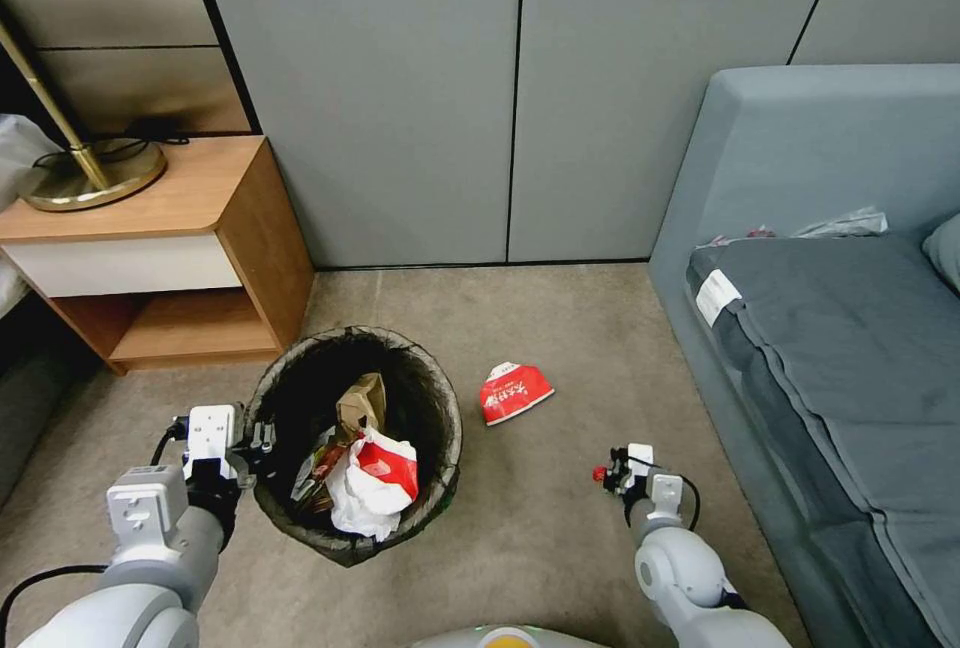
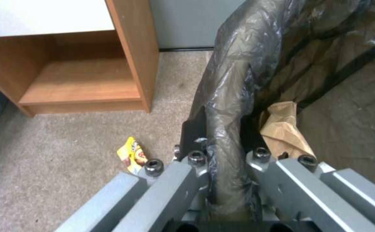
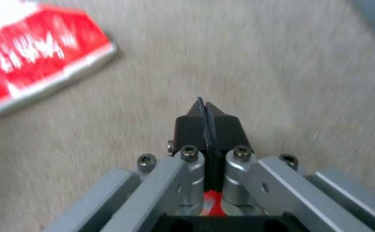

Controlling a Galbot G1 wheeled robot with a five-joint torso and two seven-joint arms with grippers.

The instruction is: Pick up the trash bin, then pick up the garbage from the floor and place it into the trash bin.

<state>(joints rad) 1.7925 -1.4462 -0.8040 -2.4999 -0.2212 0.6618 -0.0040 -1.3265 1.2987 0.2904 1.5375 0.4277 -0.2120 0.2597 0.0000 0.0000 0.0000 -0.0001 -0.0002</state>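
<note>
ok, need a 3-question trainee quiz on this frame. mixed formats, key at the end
1. True or false: the left gripper is clamped on the rim of the bin.
2. The red-and-white carton lies: A) in the bin, B) on the carpet between bin and sofa, C) on the nightstand.
3. Fill in: the right gripper is ____, fingers pressed together above the carpet.

Key: 1 true; 2 B; 3 shut
</note>
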